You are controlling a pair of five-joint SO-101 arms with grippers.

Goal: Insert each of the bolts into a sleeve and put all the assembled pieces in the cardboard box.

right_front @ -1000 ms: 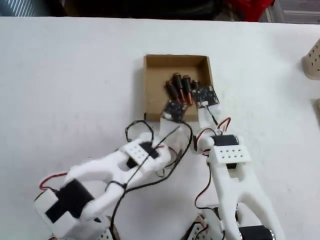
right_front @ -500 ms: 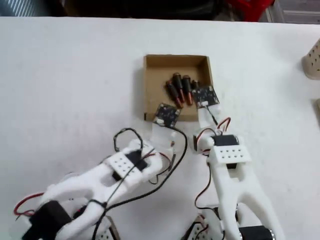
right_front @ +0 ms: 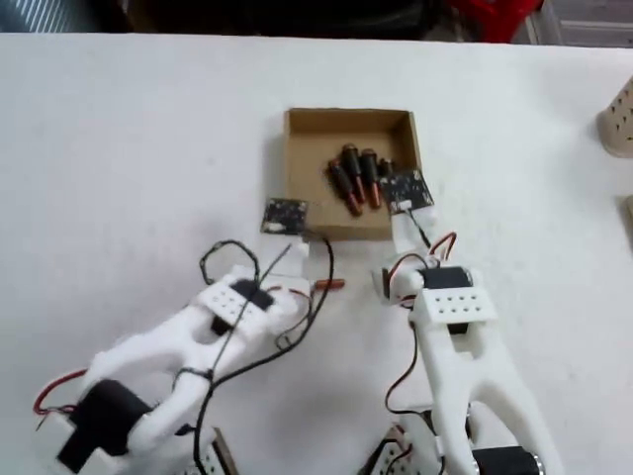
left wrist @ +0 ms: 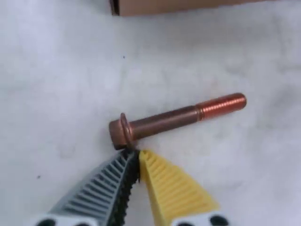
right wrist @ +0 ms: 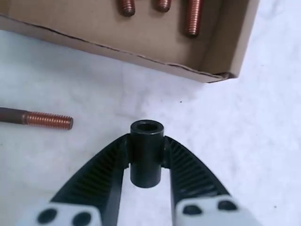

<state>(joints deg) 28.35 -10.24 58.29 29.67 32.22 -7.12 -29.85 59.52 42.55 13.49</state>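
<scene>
A copper bolt [left wrist: 176, 120] lies flat on the white table [right_front: 148, 148], a short way in front of the cardboard box [right_front: 302, 168]. In the high view this bolt [right_front: 327, 286] sits between the two arms. My left gripper [left wrist: 137, 159] is shut with nothing in it, its tips touching the bolt's head. My right gripper [right wrist: 146, 140] is shut on a black sleeve [right wrist: 146, 155], held upright with its bore showing, just in front of the box's corner [right wrist: 221, 70]. The bolt's threaded end [right wrist: 47, 120] points toward it. Several assembled pieces [right_front: 356, 178] lie in the box.
A beige perforated block [right_front: 618, 124] stands at the table's right edge. Loose black and red cables [right_front: 297, 317] hang around the left arm. The table spreads wide and white to the left of and behind the box.
The left arm has drawn back and to the left, away from the box's front wall. The bolt now lies uncovered on the table. The right arm has not moved.
</scene>
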